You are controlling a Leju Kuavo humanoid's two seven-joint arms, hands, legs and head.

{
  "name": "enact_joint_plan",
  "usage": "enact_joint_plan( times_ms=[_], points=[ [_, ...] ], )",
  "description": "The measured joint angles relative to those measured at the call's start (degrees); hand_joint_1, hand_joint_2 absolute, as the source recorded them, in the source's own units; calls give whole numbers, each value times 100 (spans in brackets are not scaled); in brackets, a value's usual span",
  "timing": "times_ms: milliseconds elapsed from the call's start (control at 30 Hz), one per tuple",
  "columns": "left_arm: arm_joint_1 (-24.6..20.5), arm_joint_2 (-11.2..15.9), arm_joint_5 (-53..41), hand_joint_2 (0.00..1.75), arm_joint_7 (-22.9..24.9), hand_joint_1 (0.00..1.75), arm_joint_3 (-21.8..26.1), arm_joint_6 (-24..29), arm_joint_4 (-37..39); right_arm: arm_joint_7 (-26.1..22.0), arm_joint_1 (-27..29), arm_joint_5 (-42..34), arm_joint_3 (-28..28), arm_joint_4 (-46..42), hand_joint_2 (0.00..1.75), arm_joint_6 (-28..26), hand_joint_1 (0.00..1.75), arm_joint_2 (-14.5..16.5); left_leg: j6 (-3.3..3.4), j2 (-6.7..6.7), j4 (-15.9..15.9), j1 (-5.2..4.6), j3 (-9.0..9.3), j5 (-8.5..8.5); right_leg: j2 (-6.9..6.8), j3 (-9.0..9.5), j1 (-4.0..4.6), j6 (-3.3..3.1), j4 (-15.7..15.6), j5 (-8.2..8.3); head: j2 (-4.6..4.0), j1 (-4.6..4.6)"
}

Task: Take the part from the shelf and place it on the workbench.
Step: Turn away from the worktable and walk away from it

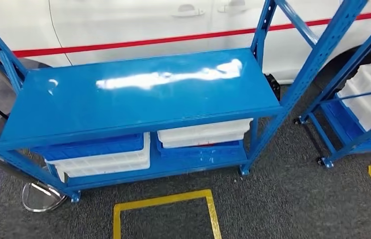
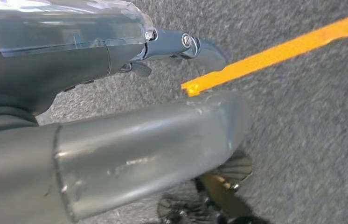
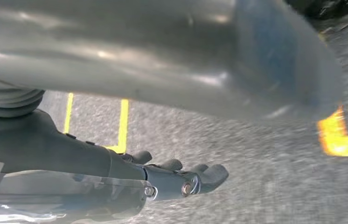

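No part can be made out; white bins [image 1: 204, 133] sit under the bare top of the blue shelf [image 1: 139, 94]. The left hand [image 2: 116, 93] and right hand [image 3: 153, 154] hang over grey carpet [image 1: 283, 199], fingers extended, holding nothing.

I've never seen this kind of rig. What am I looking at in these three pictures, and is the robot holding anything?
A humanoid robot with two arms. The head view looks down at a blue shelf rack whose top is bare, with white bins and blue bins stacked on the lower level. A white car stands behind, and yellow floor tape marks the carpet. The other two pictures come from wrist cameras on hanging arms: the left hand and the right hand both hold nothing, over the carpet.
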Motion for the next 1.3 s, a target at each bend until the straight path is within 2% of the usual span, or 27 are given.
enact_joint_plan(
  times_ms=[67,133,167,200,233,267,300,333,367,467,500,567,633,667,700,733,800,833,867,933,1000,1067,1133,1167,1200,1233,1300],
  points=[
    [-18,0,13,0,1,0,-25,13,0,2,-19,-1,-16,-1,0,2,0,1,52,-14,-72,8,148,-36,29,-403,-17,31,640,-166,0,22],
    [-25,0,36,0,-1,0,-58,28,0,9,-21,-1,-43,-1,0,4,0,1,71,-43,-97,5,255,-119,36,-874,-29,61,1149,-479,0,30],
    [-21,0,48,0,-2,0,-74,34,0,13,-15,0,-58,-1,0,4,0,-1,67,-63,-99,4,319,-172,37,-1028,-32,74,1203,-538,0,32],
    [-16,-1,64,0,-4,0,-87,39,0,16,-8,0,-70,-1,0,3,0,-3,56,-82,-99,6,392,-229,37,-1105,-32,81,1094,-458,0,34],
    [-12,-2,78,0,-6,0,-98,42,0,18,1,1,-80,-1,0,3,0,-5,39,-96,-99,7,474,-289,36,-1111,-31,78,827,-210,0,39],
    [-7,-3,89,0,-8,0,-107,47,0,20,11,3,-86,-1,0,2,0,-8,18,-104,-102,6,539,-350,35,-1083,-28,59,480,152,0,45],
    [-6,-5,97,0,-10,0,-114,52,0,22,20,4,-91,0,0,2,0,-10,-11,-109,-93,0,602,-407,33,-1060,-12,29,184,424,-1,49],
    [-12,-7,100,0,-13,0,-119,57,0,25,23,6,-94,0,0,3,0,-11,-47,-111,-86,-8,634,-456,33,-1045,4,-13,-23,640,-1,54],
    [-17,-7,101,0,-15,0,-121,62,0,27,21,7,-98,0,0,3,0,-11,-84,-113,-84,-14,654,-493,36,-1047,17,-56,-112,738,-1,55],
    [-29,-6,101,0,-20,0,-125,68,0,33,9,11,-109,1,0,2,0,-6,-185,-117,-22,-14,710,-545,53,-979,12,-160,-173,746,0,54],
    [-32,-6,101,0,-21,0,-126,69,0,35,9,17,-114,1,0,2,0,-4,-216,-117,95,-8,676,-609,49,-938,3,-189,-208,739,0,49],
    [-46,-6,102,0,-22,0,-127,71,0,37,6,59,-121,-1,0,1,0,-2,-277,-116,603,17,422,-884,33,-885,-9,-238,-247,726,-1,39],
    [-51,-5,103,0,-16,0,-127,72,0,43,4,117,-121,-1,0,-3,0,-5,-322,-115,1260,37,26,-1171,25,-874,-9,-262,-250,706,-1,33],
    [-44,-4,103,0,-12,0,-129,72,0,48,4,125,-121,-1,0,-5,0,-7,-337,-115,1446,48,-116,-1213,26,-866,-8,-265,-249,697,-1,34],
    [-35,-4,104,0,-9,0,-131,72,0,54,3,117,-122,-1,0,-6,0,-8,-346,-114,1467,57,-179,-1159,25,-856,-8,-263,-248,689,-1,34],
    [-28,-3,104,0,-8,0,-133,74,0,58,3,100,-124,-1,0,-5,0,-9,-348,-113,1291,64,-148,-998,26,-842,-10,-257,-247,681,-1,33],
    [-28,-1,111,0,-8,0,-139,82,0,61,0,79,-129,-1,0,-2,0,-7,-325,-107,574,68,107,-547,27,-809,-13,-233,-242,667,0,31],
    [-33,0,115,0,-8,0,-145,88,0,61,-2,76,-132,-1,0,-1,0,-5,-298,-102,257,55,216,-443,30,-802,-11,-208,-235,667,0,28],
    [-38,0,120,0,-7,0,-152,93,0,61,-6,76,-133,-1,0,0,0,-5,-265,-98,68,42,276,-412,31,-807,-7,-177,-230,666,0,26],
    [-34,0,124,0,-7,0,-165,98,0,62,-12,77,-134,-1,0,0,0,-5,-187,-98,-2,15,276,-401,34,-814,2,-104,-228,670,0,25],
    [-22,-2,125,0,-6,0,-179,99,0,63,-15,79,-134,-1,0,0,0,-8,-99,-95,-41,39,293,-244,37,-817,0,-30,-180,619,0,30],
    [-30,-5,136,0,-3,0,-202,104,0,63,-16,85,-134,1,0,2,0,-10,-20,-87,-82,62,298,-184,48,-967,-5,16,182,351,0,50],
    [-37,-7,154,0,7,0,-222,110,0,63,-16,93,-134,2,0,4,0,-9,14,-85,-83,47,270,-167,55,-1295,-14,35,904,-51,0,69],
    [-35,-6,163,0,13,0,-228,113,0,63,-15,97,-134,2,0,4,0,-9,19,-86,-82,37,260,-164,55,-1436,-18,40,1215,-170,0,72],
    [-32,-6,169,0,16,0,-232,113,0,63,-14,97,-134,2,0,4,0,-9,20,-87,-81,28,256,-163,54,-1497,-21,39,1357,-179,0,72],
    [-29,-6,174,0,19,0,-236,114,0,64,-12,98,-134,2,0,4,0,-10,20,-92,-81,20,260,-163,54,-1447,-20,27,1273,-75,0,72],
    [-31,-10,179,0,22,0,-243,114,0,66,-12,98,-134,1,0,4,0,-11,12,-105,-81,6,279,-168,56,-1073,-3,-35,550,313,-1,75]
  ],
)
